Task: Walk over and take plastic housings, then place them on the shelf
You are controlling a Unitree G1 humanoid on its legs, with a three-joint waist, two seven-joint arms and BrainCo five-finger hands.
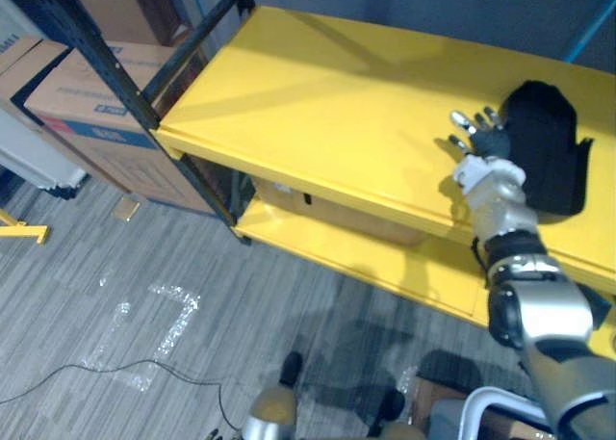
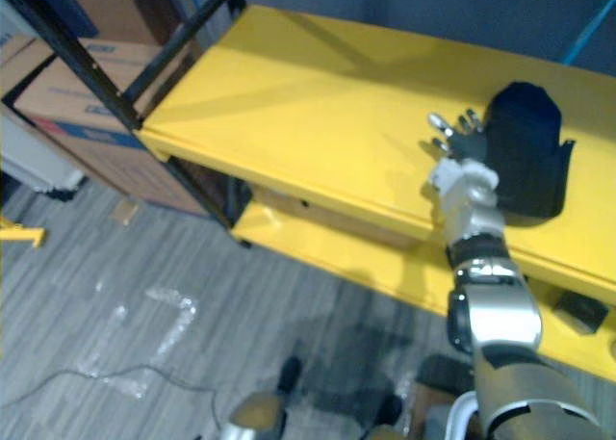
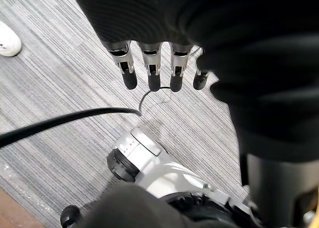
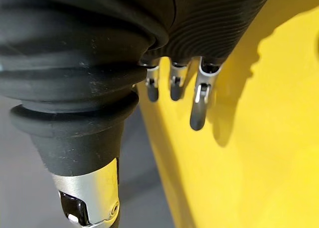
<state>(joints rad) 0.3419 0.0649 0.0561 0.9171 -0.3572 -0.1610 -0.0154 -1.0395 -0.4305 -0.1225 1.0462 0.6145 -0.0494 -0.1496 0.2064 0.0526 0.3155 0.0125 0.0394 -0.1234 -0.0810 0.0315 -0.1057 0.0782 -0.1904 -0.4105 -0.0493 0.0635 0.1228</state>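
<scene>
On the shelf [image 1: 318, 103], toward its right end, your housing [image 1: 541, 146] lay flat: a black, rounded piece with its far end domed. Your right hand [image 1: 478, 140] was up on the same board, just at the housing's left edge, its arm reaching in over the front lip from the lower right. Its fingers [image 1: 463, 122] were straight and spread wide, pointing away from you across the yellow surface. Your right wrist view agreed: they hung loose above the bare yellow board, curled round nothing. Whether the back of that hand touched the housing you could not tell, since dark cover and dark plastic ran together.

Your left hand [image 3: 152, 63] hung low over the grey striped floor [image 3: 55, 83], fingers straight and relaxed, carrying nothing. A white shoe [image 3: 7, 39] showed at the edge of that view.

Under the top board, a lower shelf [image 1: 385, 257] held a cardboard box [image 1: 337, 214], and a small dark block [image 2: 579, 311] sat farther right on it. More boxes [image 1: 87, 103] stood on the floor to the left of the rack.
</scene>
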